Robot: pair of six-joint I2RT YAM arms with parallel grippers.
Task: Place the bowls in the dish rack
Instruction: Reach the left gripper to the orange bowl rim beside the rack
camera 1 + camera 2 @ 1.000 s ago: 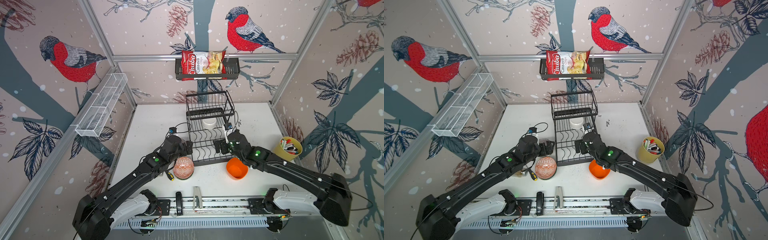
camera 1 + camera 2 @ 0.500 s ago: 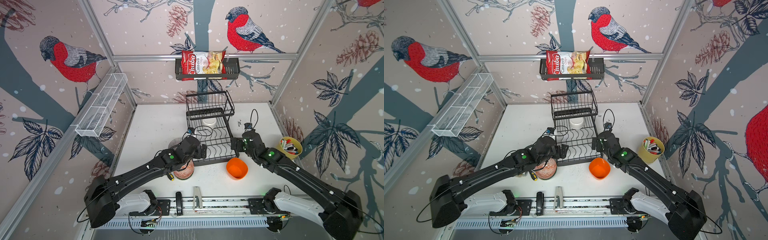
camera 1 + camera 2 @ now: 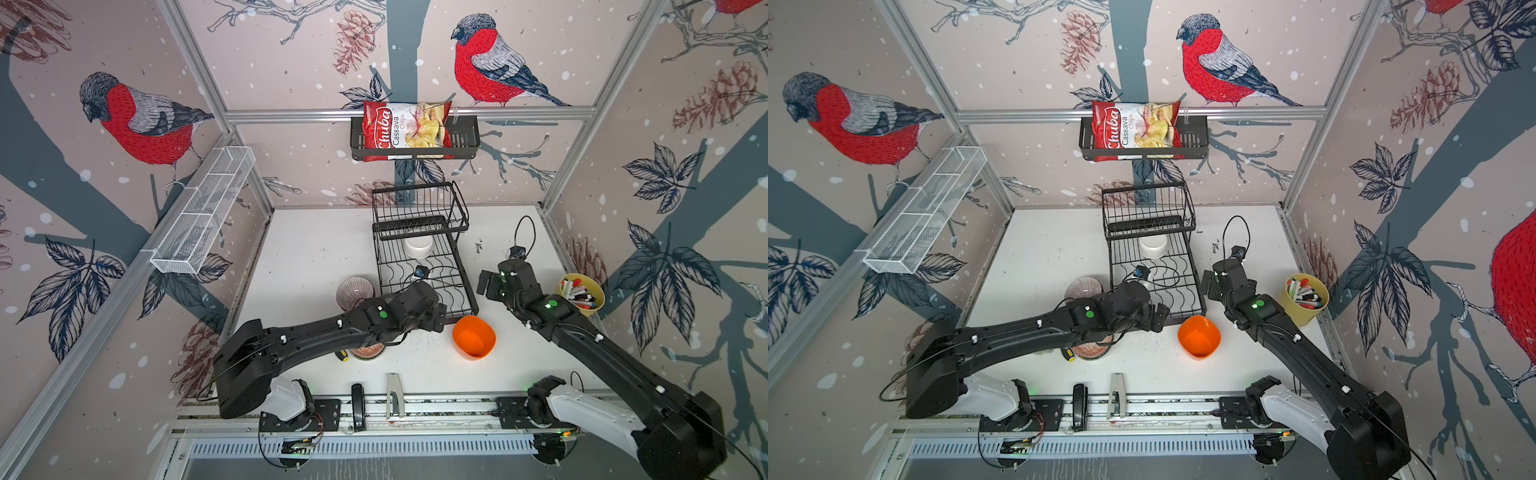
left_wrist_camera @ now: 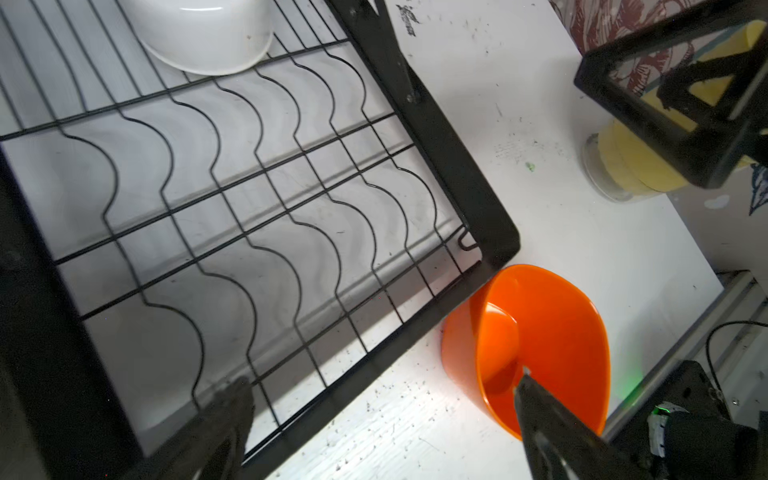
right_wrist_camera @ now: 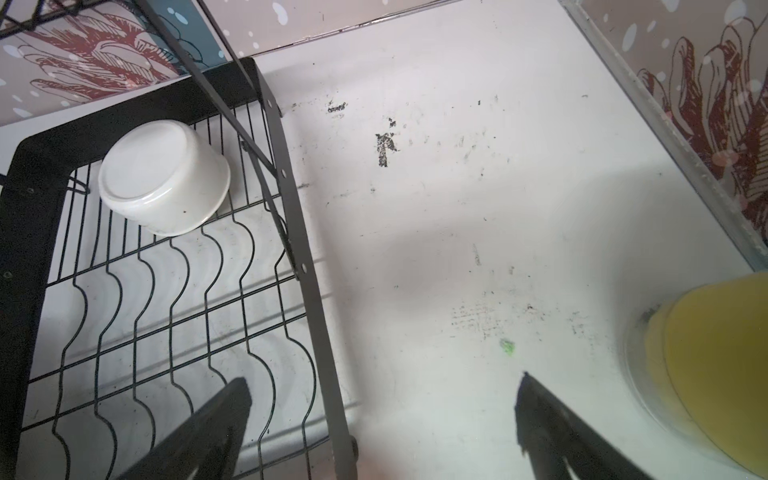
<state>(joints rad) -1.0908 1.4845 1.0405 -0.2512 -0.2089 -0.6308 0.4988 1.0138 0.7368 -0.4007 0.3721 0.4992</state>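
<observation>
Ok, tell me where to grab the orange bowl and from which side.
Probably pinch the rim of the orange bowl from above, one finger inside, one outside: it sits mouth-up with a thin open wall. Take the edge away from the dish rack, whose corner crowds the other side.

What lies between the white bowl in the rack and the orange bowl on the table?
Only bare wires of the dish rack and its corner frame. The left wrist view shows it.

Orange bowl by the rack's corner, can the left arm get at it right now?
Probably yes. The left gripper is open and empty, right beside the orange bowl, which sits on the table next to the dish rack corner. Nothing lies between them; only the rack's frame is close.
</observation>
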